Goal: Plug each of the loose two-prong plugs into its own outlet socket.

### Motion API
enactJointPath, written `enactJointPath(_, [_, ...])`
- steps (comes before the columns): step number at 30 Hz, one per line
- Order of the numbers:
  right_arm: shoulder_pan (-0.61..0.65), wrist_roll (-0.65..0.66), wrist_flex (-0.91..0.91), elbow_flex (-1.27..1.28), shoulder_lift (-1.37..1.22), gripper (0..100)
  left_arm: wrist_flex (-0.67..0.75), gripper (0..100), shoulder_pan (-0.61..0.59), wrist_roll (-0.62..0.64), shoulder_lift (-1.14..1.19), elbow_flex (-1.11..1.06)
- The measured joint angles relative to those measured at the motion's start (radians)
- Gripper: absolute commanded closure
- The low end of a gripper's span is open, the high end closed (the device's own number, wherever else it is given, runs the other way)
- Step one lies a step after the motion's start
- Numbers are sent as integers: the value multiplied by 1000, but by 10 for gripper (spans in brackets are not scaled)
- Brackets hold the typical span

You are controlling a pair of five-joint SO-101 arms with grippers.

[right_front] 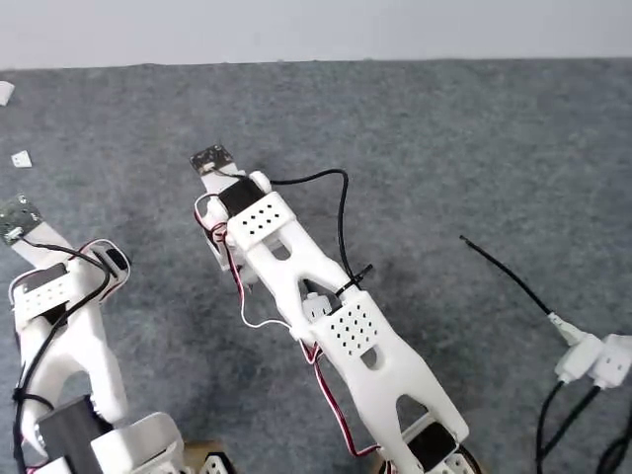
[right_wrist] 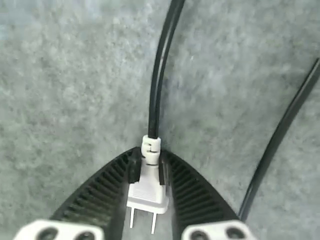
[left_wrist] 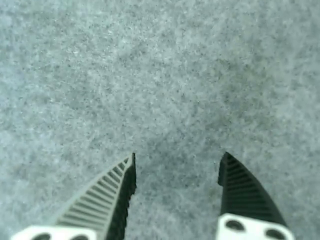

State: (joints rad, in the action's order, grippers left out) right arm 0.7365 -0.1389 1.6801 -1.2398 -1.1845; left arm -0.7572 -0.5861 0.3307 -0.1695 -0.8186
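The right end effector is clamped on a white two-prong plug. The prongs point back toward the wrist, and its black cord runs away over the grey tabletop. A second black cord lies near the plug without touching it. The left end effector is spread wide above bare felt. Two white connectors lie touching near the tabletop's right edge. Both arms are well apart from them, with open surface between.

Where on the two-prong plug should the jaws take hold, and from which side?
The white plug: grip its flat-sided body, behind the prongs. It runs in line with its black cord, so probably bring one jaw to each side, as the right gripper does, though prongs face its wrist.
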Motion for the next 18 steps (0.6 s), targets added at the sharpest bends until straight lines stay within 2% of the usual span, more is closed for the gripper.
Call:
enactJointPath(5, [0,15,72,-21,-2,990,0,745,0,0,0,0])
enactJointPath(12, [0,15,74,87,37,990,0,744,0,0,0,0])
enactJointPath(18, [58,6,74,241,157,989,15,744,0,0,0,0])
